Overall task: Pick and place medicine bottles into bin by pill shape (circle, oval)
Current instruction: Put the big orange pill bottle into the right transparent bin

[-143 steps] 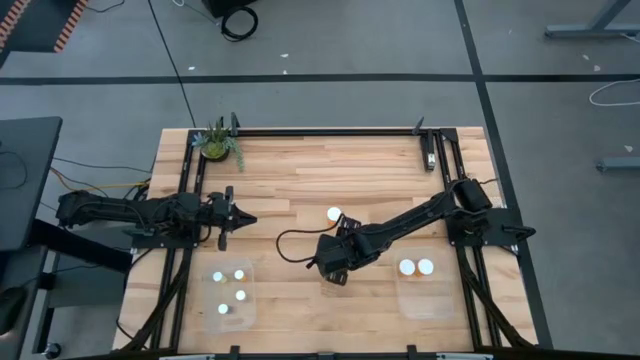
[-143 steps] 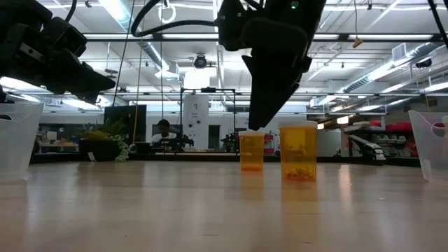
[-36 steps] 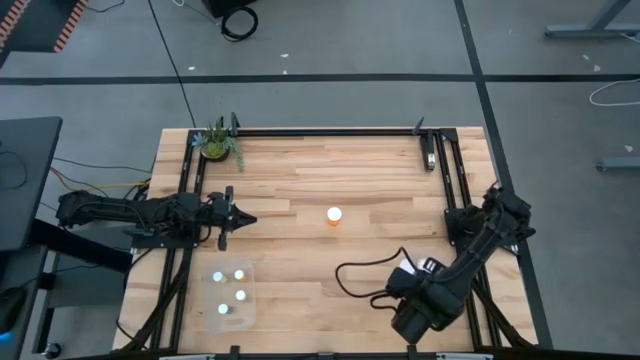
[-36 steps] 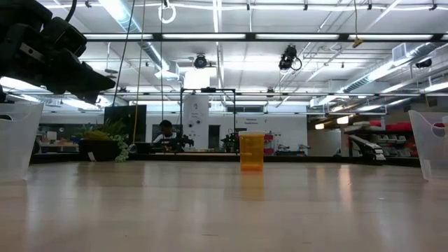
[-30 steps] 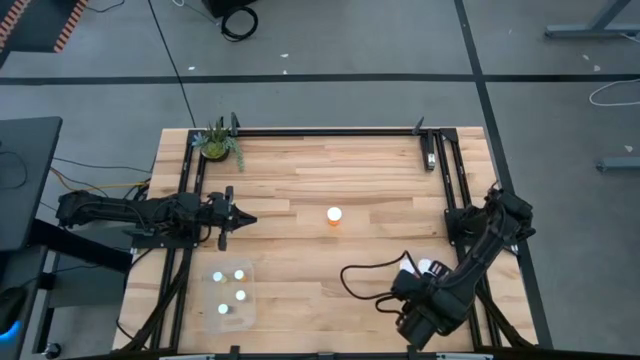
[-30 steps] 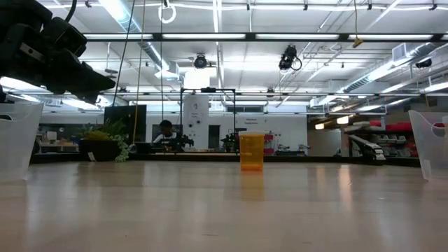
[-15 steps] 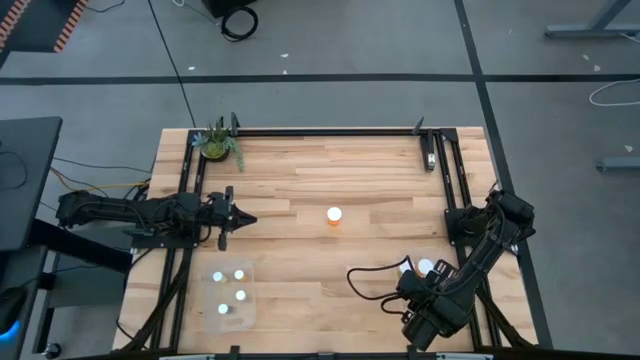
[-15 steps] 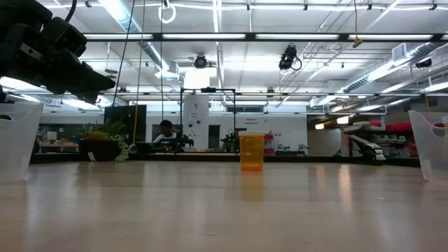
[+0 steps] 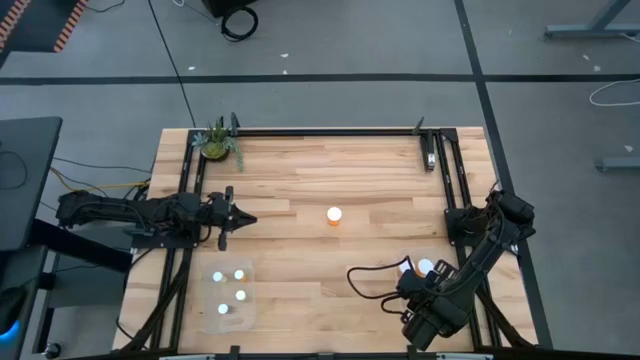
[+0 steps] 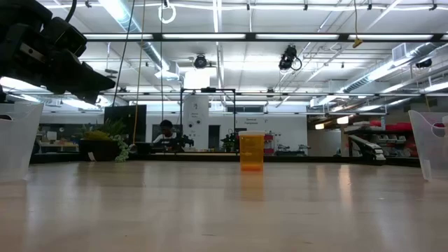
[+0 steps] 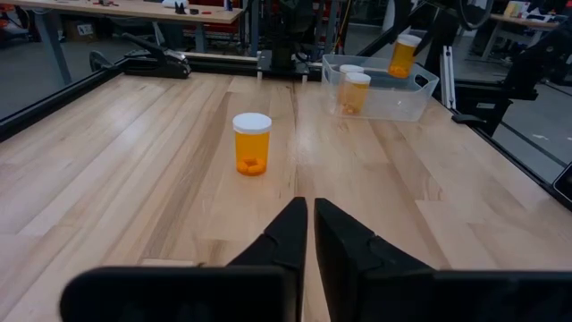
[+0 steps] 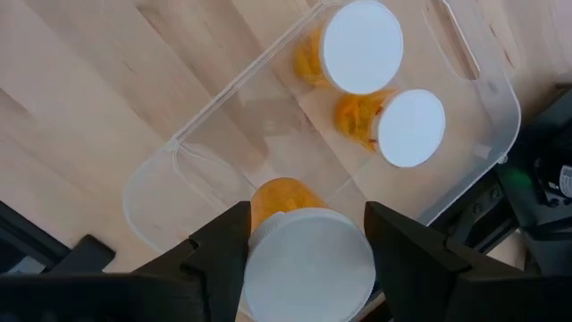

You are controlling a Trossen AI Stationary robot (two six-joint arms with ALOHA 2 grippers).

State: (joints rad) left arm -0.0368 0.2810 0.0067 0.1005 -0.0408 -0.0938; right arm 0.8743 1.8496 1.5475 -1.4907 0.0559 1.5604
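the right tool (image 12: 308, 250) grips an orange bottle (image 12: 304, 246) by its white cap, above a clear bin (image 12: 223, 134) at the near right of the desk (image 9: 330, 250). two orange bottles (image 12: 362, 49) stand inside that bin. near left, a second bin (image 9: 230, 293) contains four small white-capped bottles (image 9: 238, 295). mid-desk stands one lone orange bottle (image 9: 334, 215), apart from everything. the left tool (image 11: 308, 224) waits at the left edge, its fingers nearly together, carrying nothing. a potted plant (image 9: 217, 143) sits at the far left corner.

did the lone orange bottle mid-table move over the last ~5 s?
No. In the high view the orange bottle sits on the same plank, at the same spot relative to the potted plant, as before.
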